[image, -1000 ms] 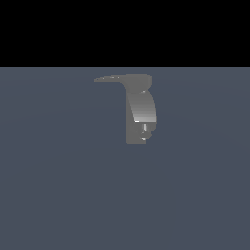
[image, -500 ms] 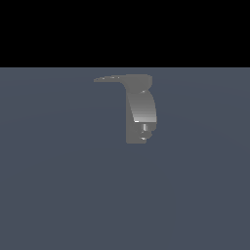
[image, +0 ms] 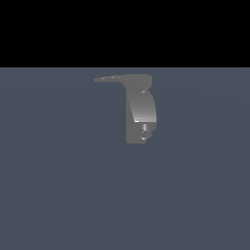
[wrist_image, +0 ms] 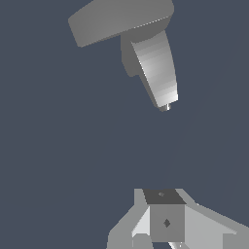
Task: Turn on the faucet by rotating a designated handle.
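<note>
Small grey metallic faucet (image: 140, 114), curved chunky body, stands at upper centre of the exterior view on the slate-blue desk (image: 58, 195). Thin flat tapering grey handle (image: 110, 78) projects toward that view's left. Tool (wrist_image: 166, 221): well apart from faucet.

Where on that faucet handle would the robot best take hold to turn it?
Probably near the thin free tip of the handle, which juts toward the exterior view's left from the top of the faucet. Coming from the side, the end effector gets the most leverage there; the body is too thick and curved.
</note>
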Controlling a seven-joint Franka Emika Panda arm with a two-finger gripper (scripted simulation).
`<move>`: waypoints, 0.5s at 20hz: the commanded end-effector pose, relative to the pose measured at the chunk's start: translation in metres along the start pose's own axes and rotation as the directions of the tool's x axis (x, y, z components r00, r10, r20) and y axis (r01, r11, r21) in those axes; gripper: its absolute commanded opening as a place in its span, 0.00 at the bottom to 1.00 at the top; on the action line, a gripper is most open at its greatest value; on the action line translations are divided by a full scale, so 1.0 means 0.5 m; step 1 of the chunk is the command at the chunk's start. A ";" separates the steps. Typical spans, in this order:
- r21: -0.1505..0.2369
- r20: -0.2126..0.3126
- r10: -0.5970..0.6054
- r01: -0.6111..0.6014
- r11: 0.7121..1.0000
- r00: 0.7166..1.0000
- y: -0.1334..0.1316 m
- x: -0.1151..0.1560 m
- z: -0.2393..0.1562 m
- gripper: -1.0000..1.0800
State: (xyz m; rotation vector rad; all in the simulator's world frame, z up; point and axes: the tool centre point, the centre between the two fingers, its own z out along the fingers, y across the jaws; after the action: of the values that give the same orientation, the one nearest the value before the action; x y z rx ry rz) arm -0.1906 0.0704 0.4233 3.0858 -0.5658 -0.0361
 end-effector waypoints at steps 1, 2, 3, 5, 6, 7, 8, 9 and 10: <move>0.002 0.000 0.053 -0.053 0.999 0.999 -0.024 0.013 0.014 0.00; 0.003 0.000 0.074 -0.074 0.997 0.997 -0.033 0.019 0.020 0.00; 0.004 0.000 0.095 -0.095 0.995 0.995 -0.042 0.025 0.026 0.00; 0.005 0.000 0.136 -0.136 0.991 0.991 -0.060 0.037 0.037 0.00; 0.006 0.000 0.157 -0.157 0.988 0.988 -0.069 0.044 0.042 0.00; 0.006 0.001 0.177 -0.177 0.984 0.984 -0.078 0.051 0.048 0.00; 0.007 0.001 0.198 -0.198 0.980 0.980 -0.086 0.057 0.053 0.00; 0.008 0.001 0.218 -0.218 0.976 0.976 -0.094 0.064 0.059 0.00; 0.008 0.001 0.238 -0.238 0.971 0.971 -0.103 0.072 0.064 0.00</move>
State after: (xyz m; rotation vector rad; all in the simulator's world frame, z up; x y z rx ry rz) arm -0.1469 0.1014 0.3945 3.0142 -0.8845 -0.0333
